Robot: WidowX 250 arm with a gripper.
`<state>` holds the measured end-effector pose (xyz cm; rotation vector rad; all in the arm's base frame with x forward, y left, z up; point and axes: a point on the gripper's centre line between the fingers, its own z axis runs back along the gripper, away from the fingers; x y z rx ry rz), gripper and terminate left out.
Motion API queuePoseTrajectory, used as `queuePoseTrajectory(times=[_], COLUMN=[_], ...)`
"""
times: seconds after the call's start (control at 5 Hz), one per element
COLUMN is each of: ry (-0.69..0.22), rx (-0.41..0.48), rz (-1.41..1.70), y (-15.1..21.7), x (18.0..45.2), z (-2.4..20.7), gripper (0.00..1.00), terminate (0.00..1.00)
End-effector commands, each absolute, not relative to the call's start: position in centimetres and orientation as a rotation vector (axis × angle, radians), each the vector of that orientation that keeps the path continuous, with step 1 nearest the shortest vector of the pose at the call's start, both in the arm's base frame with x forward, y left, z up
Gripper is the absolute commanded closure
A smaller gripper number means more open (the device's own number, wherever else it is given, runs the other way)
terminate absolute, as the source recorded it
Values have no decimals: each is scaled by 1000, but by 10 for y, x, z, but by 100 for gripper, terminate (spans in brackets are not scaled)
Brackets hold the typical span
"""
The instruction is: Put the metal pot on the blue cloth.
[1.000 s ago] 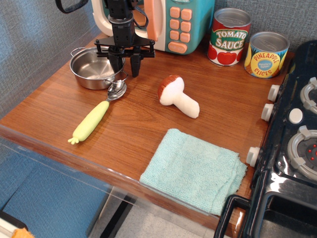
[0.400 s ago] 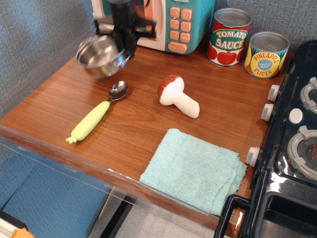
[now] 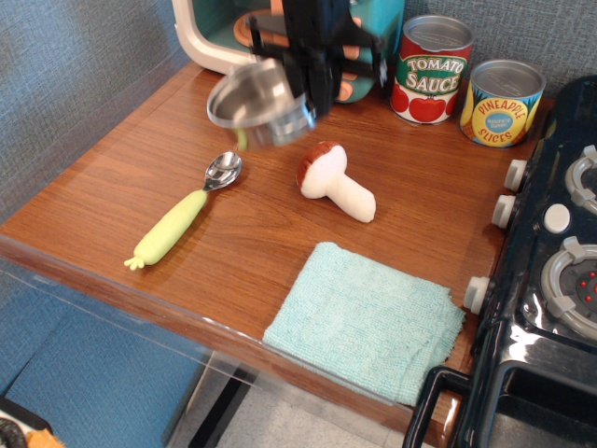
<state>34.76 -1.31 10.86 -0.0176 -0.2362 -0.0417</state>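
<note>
Nearest the front edge of the wooden desk [image 3: 112, 187], the blue cloth [image 3: 366, 319] lies folded and flat, with nothing on it. Just to its right stands the black toy stove [image 3: 550, 280]. Further back on the left lies a spoon [image 3: 179, 221] with a yellow-green handle, its metal bowl pointing away. Near the middle lies a toy mushroom [image 3: 334, 181] on its side, brown cap toward the back. Above the desk, between spoon and mushroom, the metal pot [image 3: 259, 103] hangs tilted and blurred, off the surface and well apart from the cloth. The tool [image 3: 312, 89] is clenched on the pot's right rim. Behind stand a toy microwave [image 3: 210, 33], a tomato sauce can [image 3: 431, 69] and a pineapple can [image 3: 502, 103].
</note>
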Motion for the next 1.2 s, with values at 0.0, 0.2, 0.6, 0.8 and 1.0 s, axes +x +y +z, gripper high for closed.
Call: queuePoseTrajectory(times=[0.0, 0.2, 0.6, 0.8, 1.0], ry=[-272, -257, -173, -148, -141], rx=[-4, 2, 32, 34, 25], rz=[-315, -418, -449, -439, -455], y=[-81, -98, -97, -93, -94], x=[282, 258, 242, 239, 238], z=[110, 99, 73, 66, 68], gripper=[100, 100, 100, 100, 0], terminate=[0, 0, 0, 0, 0])
